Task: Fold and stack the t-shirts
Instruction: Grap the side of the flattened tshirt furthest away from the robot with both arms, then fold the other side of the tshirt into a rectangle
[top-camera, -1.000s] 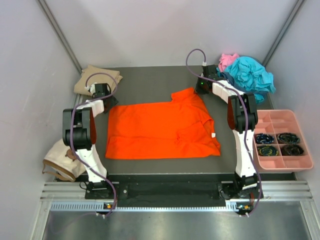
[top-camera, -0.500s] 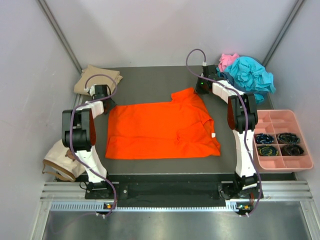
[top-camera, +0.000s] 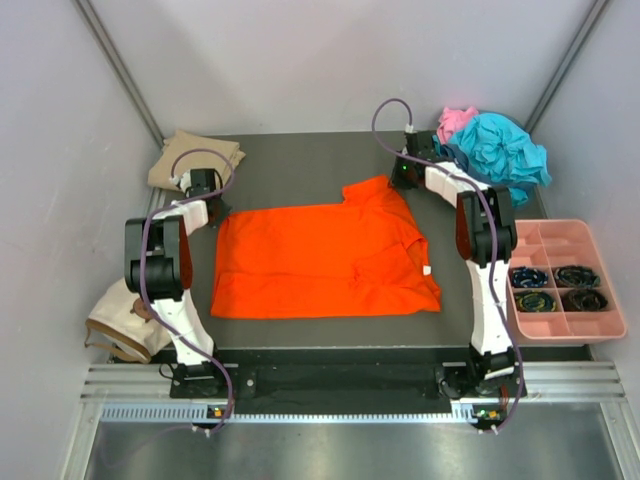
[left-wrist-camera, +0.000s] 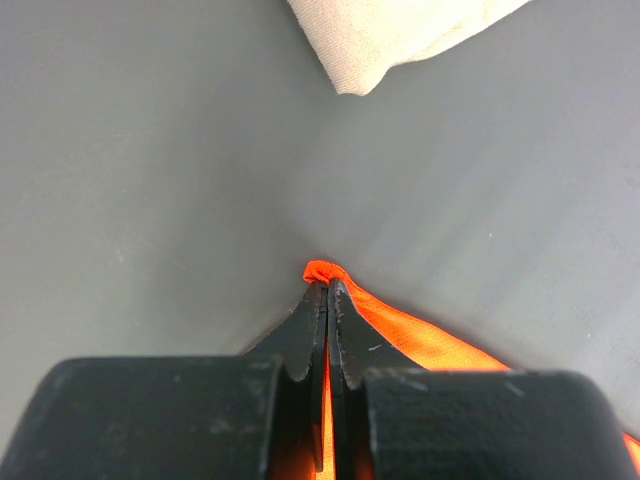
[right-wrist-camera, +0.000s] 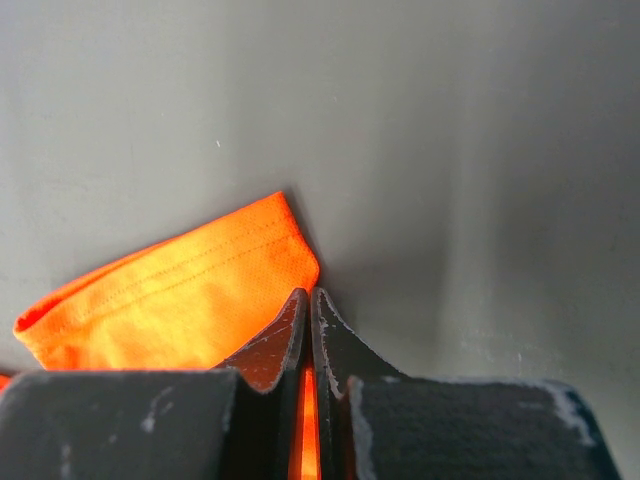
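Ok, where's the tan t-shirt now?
In the top view, the tan t-shirt lies at the far-left corner of the table, beyond the left end of the orange t-shirt, not touching it.

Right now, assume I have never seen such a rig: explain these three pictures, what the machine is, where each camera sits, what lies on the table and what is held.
This is a robot with two arms bolted at the near edge of a dark table. The wide picture comes from a fixed camera above and behind them. The other two come from cameras on the wrists, looking forward. An orange t-shirt lies in the middle, its near side folded in. The left hand is shut on its far left corner, the right hand on its far right corner. A folded tan shirt sits far left, crumpled teal shirts and a pink shirt far right, a pink tray at the right edge, a cream bundle beside the left arm.
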